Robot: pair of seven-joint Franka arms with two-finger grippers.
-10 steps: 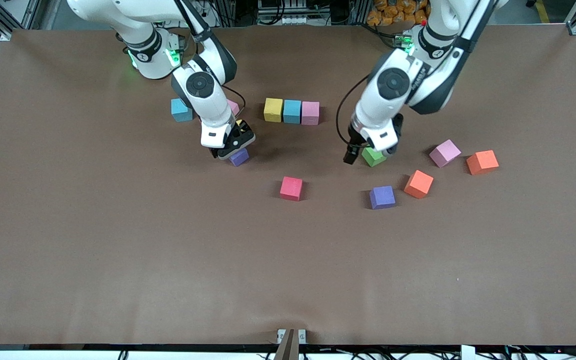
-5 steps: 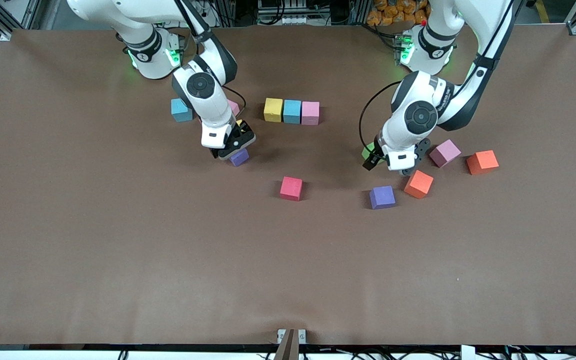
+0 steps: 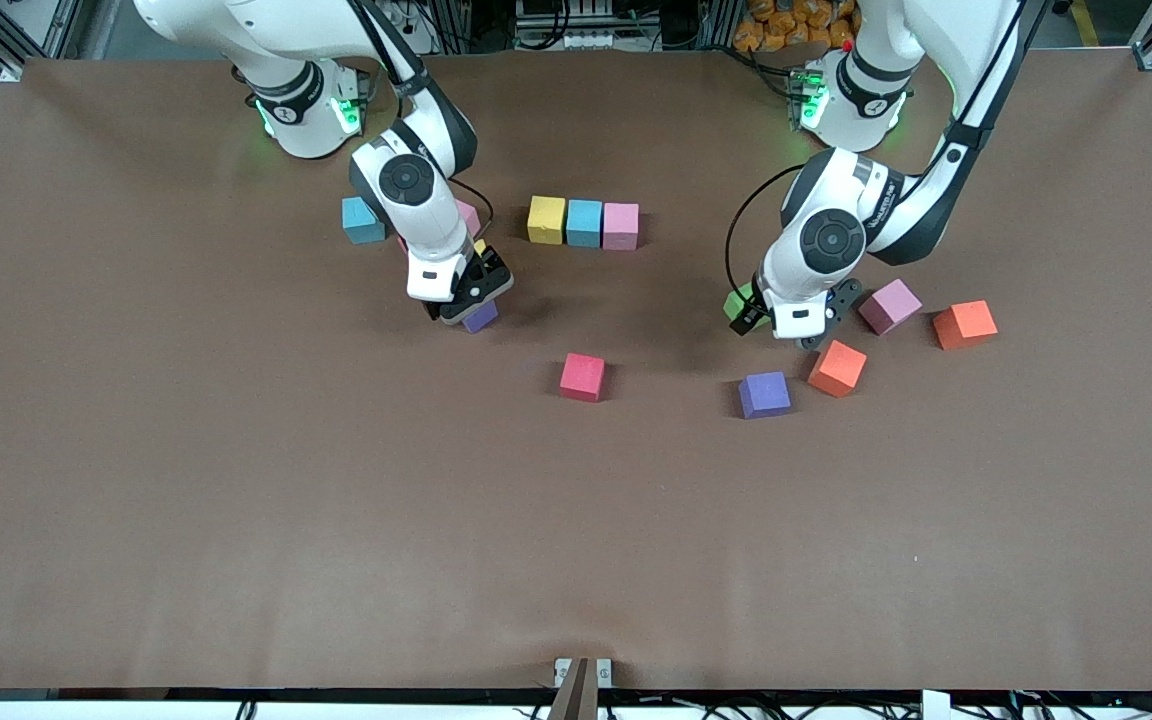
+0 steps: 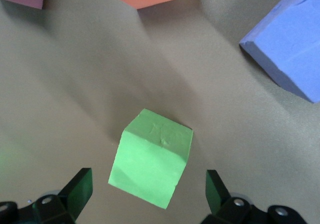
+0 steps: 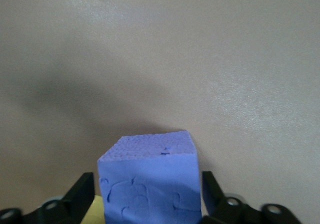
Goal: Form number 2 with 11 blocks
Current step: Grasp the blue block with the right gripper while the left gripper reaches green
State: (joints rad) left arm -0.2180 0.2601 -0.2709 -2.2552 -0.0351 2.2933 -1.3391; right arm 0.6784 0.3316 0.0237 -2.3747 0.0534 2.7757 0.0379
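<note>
A row of three blocks, yellow (image 3: pixel 546 219), sky blue (image 3: pixel 584 222) and pink (image 3: pixel 621 225), lies between the two arms. My right gripper (image 3: pixel 466 306) is down over a purple block (image 3: pixel 480 318) on the table. In the right wrist view its open fingers (image 5: pixel 82 191) sit close on either side of that purple block (image 5: pixel 150 179), with narrow gaps. My left gripper (image 3: pixel 786 325) hangs low over a green block (image 3: pixel 737 301). In the left wrist view that gripper (image 4: pixel 147 191) is open wide, with the green block (image 4: pixel 150 156) lying skewed between its fingertips, untouched.
Loose blocks: red (image 3: pixel 583 377), purple (image 3: pixel 765 394), orange (image 3: pixel 837 367), mauve (image 3: pixel 889 305) and orange-red (image 3: pixel 964 324) near the left gripper. A sky blue block (image 3: pixel 363 220), a pink one (image 3: pixel 468 213) and a yellow one (image 5: pixel 95 211) lie by the right arm.
The left arm swung toward its own end of the table and turned its wrist, coming down over the green block. The right gripper's fingers have only just begun to close on the purple block.
</note>
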